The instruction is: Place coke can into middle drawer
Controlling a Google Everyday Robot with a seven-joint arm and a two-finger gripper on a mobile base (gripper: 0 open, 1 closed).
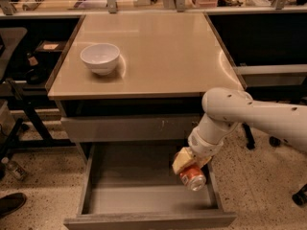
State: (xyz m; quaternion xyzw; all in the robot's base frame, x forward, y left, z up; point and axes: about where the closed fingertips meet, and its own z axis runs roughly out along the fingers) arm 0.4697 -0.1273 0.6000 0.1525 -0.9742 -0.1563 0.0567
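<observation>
The coke can is red-orange with a silver end facing me, tilted on its side. My gripper is shut on it, with yellowish fingers against its upper side. The can hangs over the right part of the middle drawer, which is pulled open and shows a flat grey floor and low side walls. The can is just above the drawer's inside, near its right wall. My white arm reaches in from the right.
A white bowl stands on the tan tabletop at the left. A shut grey drawer front sits above the open drawer. Black chair legs and wheels are at the right; a dark stand at the left.
</observation>
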